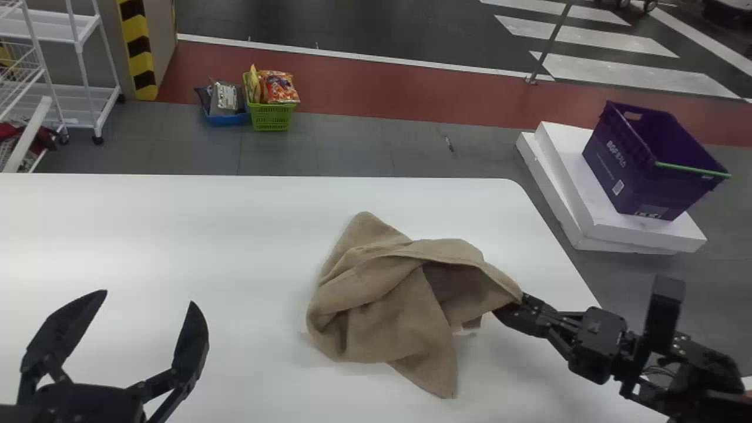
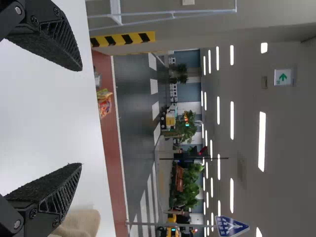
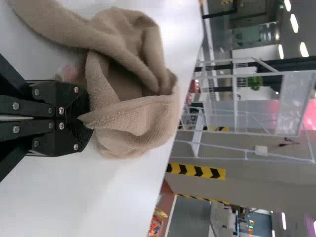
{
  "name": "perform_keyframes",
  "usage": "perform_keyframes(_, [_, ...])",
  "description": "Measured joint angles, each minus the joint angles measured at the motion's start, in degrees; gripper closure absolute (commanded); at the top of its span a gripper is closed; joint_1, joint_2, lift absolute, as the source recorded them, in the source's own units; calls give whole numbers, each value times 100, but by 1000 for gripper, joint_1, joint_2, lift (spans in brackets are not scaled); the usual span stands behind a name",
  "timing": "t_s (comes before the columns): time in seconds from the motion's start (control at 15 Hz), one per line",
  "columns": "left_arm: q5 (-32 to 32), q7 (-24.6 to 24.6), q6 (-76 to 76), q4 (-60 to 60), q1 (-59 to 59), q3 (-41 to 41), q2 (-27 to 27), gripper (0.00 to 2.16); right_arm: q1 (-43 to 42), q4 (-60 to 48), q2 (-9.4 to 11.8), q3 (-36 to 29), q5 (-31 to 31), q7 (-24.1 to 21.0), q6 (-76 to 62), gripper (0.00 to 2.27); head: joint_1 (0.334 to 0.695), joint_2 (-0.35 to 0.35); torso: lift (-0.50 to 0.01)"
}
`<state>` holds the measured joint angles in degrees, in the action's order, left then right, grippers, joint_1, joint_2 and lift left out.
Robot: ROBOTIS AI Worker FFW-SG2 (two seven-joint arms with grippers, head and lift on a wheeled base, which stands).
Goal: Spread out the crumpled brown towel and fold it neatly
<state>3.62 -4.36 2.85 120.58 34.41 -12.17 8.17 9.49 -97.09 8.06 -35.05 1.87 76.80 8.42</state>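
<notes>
The brown towel [image 1: 388,294] lies crumpled on the white table, its right corner lifted a little and one corner pointing toward the near edge. My right gripper [image 1: 510,305] is at that right corner; in the right wrist view the right gripper [image 3: 85,118] is shut on a pinch of the towel [image 3: 133,118]. My left gripper [image 1: 141,299] stands open over the table at the near left, well apart from the cloth. The left wrist view shows the left gripper [image 2: 79,117] with nothing between its fingers, and a bit of towel [image 2: 79,223] beyond it.
The white table [image 1: 176,235] ends at a far edge and a slanting right edge. Past the right edge, a purple crate [image 1: 640,158] stands on white slabs [image 1: 564,194]. On the floor behind are a green basket [image 1: 271,116] and a blue one [image 1: 226,119]; a white rack [image 1: 88,88] stands far left.
</notes>
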Motion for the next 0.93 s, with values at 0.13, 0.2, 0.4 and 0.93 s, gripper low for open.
perform_keyframes(0.13, [-6, 27, -12, 24, -26, -60, 0, 137, 30, -910, -162, -283, -344, 23, 1016, 2017, 695, -300, -126])
perform_keyframes(0.2, [1, 33, -37, 35, -43, -107, 0, 137, -36, -1312, -214, -329, -422, -58, 1572, 2017, 695, -303, -126])
perform_keyframes(0.4, [9, 144, -172, 78, -58, -189, 11, 137, -498, -2254, -355, -195, -292, -591, 3060, 2017, 695, -295, -126])
perform_keyframes(0.93, [12, 340, -381, 379, 117, -559, 94, 137, -1202, -2662, -449, 999, 966, -1195, 4338, 2017, 695, -274, -126])
